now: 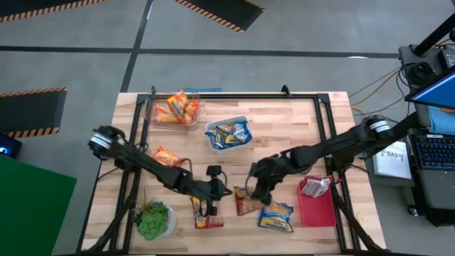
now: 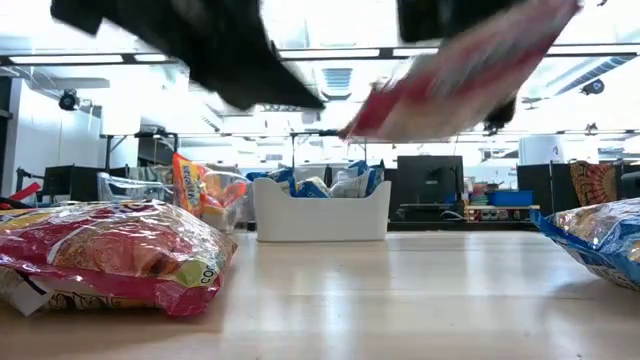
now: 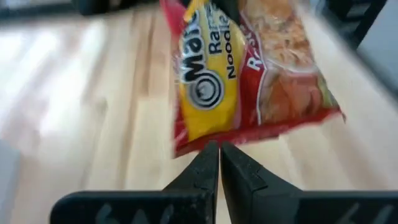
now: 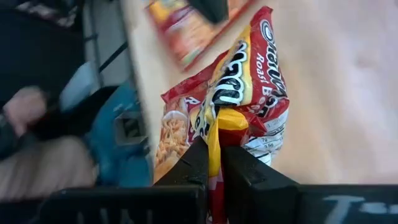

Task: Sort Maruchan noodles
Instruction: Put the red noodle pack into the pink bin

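My right gripper (image 1: 252, 190) is shut on a red Maruchan packet (image 2: 450, 80), which it holds above the table near the near edge. My left gripper (image 3: 219, 155) is shut and hovers over a second red packet (image 1: 206, 215), which lies flat on the wood (image 2: 110, 255). A red packet with a yellow centre (image 3: 249, 68) shows just past the left fingertips, held up by my right gripper. A blue packet (image 1: 276, 217) lies flat right of the held one. An orange packet (image 1: 167, 155) lies flat farther left. My right gripper pinches the red packet between its two fingers at a raised crease in the yellow centre (image 4: 225, 121). The fingers come from above, pointing down. The packet is lifted clear of the table and hangs tilted below the fingers (image 2: 450, 80).
A clear bin (image 1: 174, 108) with orange packets stands at the far left. A white bin (image 1: 229, 134) holds blue packets mid-table. A pink bin (image 1: 316, 203) at the near right holds one packet. A green potted plant (image 1: 153, 219) stands at the near left corner.
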Controlling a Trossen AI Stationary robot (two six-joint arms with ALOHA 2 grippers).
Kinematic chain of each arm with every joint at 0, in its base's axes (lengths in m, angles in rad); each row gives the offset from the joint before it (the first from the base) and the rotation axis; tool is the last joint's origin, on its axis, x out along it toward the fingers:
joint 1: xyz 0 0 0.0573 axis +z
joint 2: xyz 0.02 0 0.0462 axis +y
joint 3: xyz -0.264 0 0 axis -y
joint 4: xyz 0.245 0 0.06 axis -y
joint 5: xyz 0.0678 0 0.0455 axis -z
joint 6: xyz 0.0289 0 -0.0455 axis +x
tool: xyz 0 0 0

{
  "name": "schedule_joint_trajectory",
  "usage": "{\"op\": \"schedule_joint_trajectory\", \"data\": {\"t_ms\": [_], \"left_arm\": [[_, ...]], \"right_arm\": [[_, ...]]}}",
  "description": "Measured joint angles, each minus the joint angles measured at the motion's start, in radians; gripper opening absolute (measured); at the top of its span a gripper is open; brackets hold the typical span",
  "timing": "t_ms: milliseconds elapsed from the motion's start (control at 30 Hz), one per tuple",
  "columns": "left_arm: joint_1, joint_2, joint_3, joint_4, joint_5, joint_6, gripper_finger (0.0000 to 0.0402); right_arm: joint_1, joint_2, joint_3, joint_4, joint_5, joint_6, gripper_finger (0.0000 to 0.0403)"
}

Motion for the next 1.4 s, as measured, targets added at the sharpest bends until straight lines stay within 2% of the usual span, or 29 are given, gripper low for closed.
{"op": "schedule_joint_trajectory", "data": {"t_ms": [100,233,433,533,600,833,933,1400], "left_arm": [[-0.001,-0.083,0.001,0.002,0.001,0.068,0.0000],[-0.001,-0.178,0.002,0.004,0.001,0.147,0.0000],[-0.001,-0.245,0.002,0.006,0.000,0.207,0.0000],[-0.001,-0.258,0.002,0.004,0.000,0.212,0.0000],[-0.001,-0.258,0.002,0.003,0.000,0.219,0.0000],[-0.001,-0.254,0.002,0.001,0.000,0.224,0.0000],[-0.001,-0.254,0.002,0.002,0.000,0.224,0.0000],[-0.001,-0.254,0.002,0.003,0.000,0.224,0.0000]], "right_arm": [[0.026,-0.089,0.054,-0.148,-0.058,-0.021,0.0013],[0.064,-0.161,0.187,-0.408,-0.069,-0.024,0.0013],[0.150,-0.173,0.403,-0.946,-0.051,-0.152,0.0013],[0.209,-0.159,0.432,-1.210,-0.039,-0.202,0.0013],[0.246,-0.152,0.427,-1.311,-0.037,-0.246,0.0013],[0.354,-0.123,0.349,-1.309,-0.028,-0.480,0.0013],[0.381,-0.086,0.324,-1.326,0.011,-0.549,0.0013],[0.398,0.122,0.316,-1.338,0.056,-0.817,0.0013]]}}
